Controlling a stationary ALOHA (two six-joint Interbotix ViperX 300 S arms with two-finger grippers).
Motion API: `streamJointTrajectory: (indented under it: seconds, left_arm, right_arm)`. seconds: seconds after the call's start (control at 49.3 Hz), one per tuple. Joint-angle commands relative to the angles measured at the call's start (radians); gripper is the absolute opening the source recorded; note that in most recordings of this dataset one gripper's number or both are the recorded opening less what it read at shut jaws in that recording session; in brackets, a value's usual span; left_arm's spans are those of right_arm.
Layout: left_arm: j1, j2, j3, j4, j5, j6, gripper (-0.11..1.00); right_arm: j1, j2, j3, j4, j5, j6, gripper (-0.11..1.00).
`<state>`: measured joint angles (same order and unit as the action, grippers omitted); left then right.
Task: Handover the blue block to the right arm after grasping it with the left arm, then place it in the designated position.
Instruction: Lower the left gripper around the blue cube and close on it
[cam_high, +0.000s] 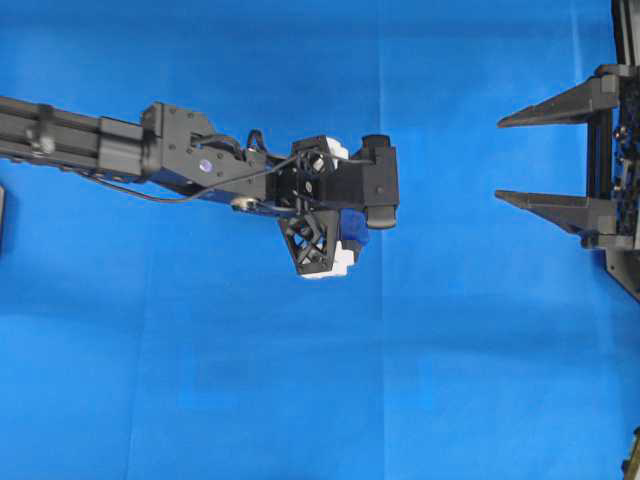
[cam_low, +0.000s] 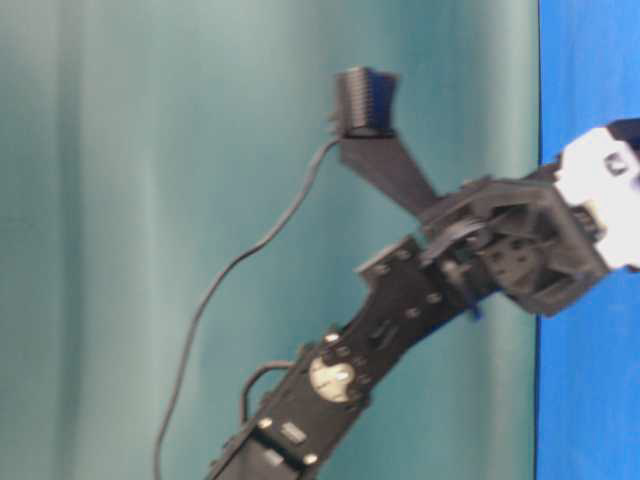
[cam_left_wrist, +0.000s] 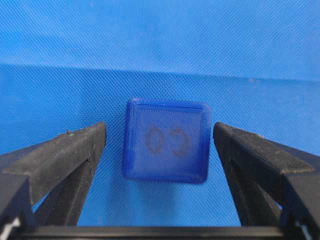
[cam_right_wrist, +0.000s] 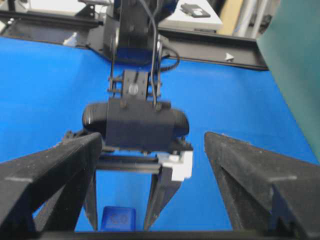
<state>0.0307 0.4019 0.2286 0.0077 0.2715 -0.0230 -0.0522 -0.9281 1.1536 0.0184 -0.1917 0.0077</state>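
The blue block (cam_left_wrist: 166, 141) rests on the blue cloth, a small dark-blue cube with a faint embossed mark on top. My left gripper (cam_left_wrist: 159, 127) is open and straddles it, with a gap of cloth between each finger and the cube. From overhead the left gripper (cam_high: 340, 235) points down and hides most of the blue block (cam_high: 358, 236). My right gripper (cam_high: 500, 158) stands open and empty at the right edge, facing the left one. In the right wrist view the block (cam_right_wrist: 118, 218) sits between the left arm's fingers (cam_right_wrist: 161, 200). A faint darker square, the designated position (cam_high: 222, 378), lies nearer the front.
The left arm (cam_high: 120, 145) stretches in from the left with a loose black cable (cam_low: 215, 300). A green backdrop (cam_low: 150, 150) stands beside the cloth. Black frame rails and equipment (cam_right_wrist: 210, 47) line the far end of the table.
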Motion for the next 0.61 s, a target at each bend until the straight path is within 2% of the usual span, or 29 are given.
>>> streamJointTrajectory:
  seconds: [0.0, 0.466, 0.588]
  left_arm:
    - [0.0, 0.0, -0.025, 0.0, -0.02, 0.0, 0.91]
    - [0.003, 0.029, -0.026, 0.0, -0.035, 0.006, 0.89]
    - [-0.002, 0.029, -0.032, 0.0, -0.025, 0.009, 0.81]
  right_arm:
    - [-0.003, 0.006, -0.012, 0.002, -0.005, 0.002, 0.96]
    - [-0.003, 0.006, -0.011, 0.002, 0.003, 0.0, 0.96]
    - [-0.003, 0.006, -0.011, 0.002, 0.005, 0.002, 0.96]
